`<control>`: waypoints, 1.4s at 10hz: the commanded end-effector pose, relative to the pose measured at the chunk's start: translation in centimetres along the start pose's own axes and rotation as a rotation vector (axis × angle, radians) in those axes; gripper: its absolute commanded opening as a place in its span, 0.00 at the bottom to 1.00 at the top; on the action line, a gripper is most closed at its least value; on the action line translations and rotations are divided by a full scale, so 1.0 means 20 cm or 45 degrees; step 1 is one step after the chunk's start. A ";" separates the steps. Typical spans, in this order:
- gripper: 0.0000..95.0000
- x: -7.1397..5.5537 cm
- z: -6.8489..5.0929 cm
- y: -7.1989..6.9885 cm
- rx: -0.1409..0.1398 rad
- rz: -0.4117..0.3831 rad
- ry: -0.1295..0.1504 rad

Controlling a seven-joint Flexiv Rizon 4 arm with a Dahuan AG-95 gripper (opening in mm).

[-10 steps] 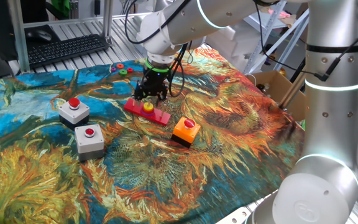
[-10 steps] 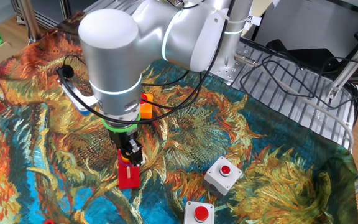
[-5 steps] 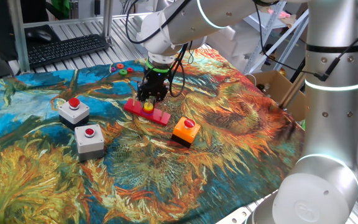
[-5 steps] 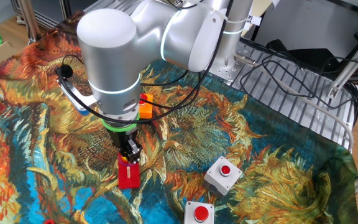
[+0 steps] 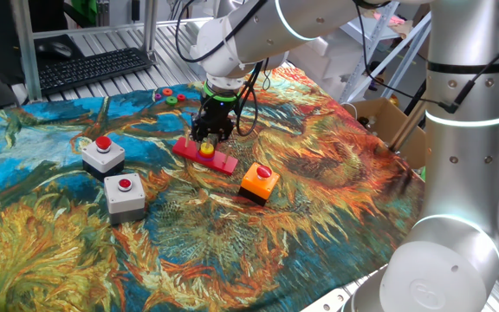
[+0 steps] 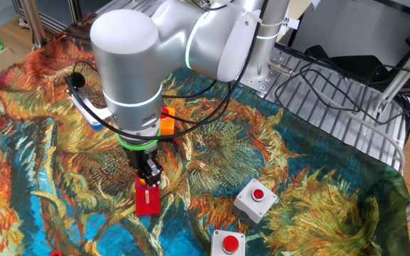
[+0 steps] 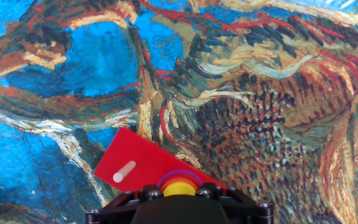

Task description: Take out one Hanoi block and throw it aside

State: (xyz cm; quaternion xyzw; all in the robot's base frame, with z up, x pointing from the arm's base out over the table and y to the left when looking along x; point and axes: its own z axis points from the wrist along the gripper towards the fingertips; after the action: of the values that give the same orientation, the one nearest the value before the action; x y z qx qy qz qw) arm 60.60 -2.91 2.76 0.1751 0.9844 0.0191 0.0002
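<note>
The hand view shows the Hanoi block (image 7: 178,188) at 6 o'clock on the red base (image 7: 143,163); I can't tell how the jaws stand.

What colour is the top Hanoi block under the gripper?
Yellow. The Hanoi block shows best in the hand view, just ahead of the gripper.

Silver-grey arm (image 5: 457,130), fat rounded cylinders all the way, with thin glowing pale-green rings at the joints. Black bands wrap the big segment at the right of the frame. Loose black cables (image 6: 91,107) loop along the wrist. A bright green collar (image 6: 137,144) sits above the black gripper (image 5: 210,139), whose housing shows silver screws (image 7: 151,194).
</note>
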 end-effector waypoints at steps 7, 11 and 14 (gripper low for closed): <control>0.40 0.00 -0.01 0.00 -0.007 -0.012 0.005; 0.40 0.00 -0.03 0.00 -0.006 -0.011 0.006; 0.40 0.00 -0.03 0.00 -0.007 -0.019 0.008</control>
State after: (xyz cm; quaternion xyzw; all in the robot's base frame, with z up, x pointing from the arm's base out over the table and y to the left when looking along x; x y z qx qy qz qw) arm 60.58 -2.94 3.40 0.1648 0.9861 0.0226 -0.0020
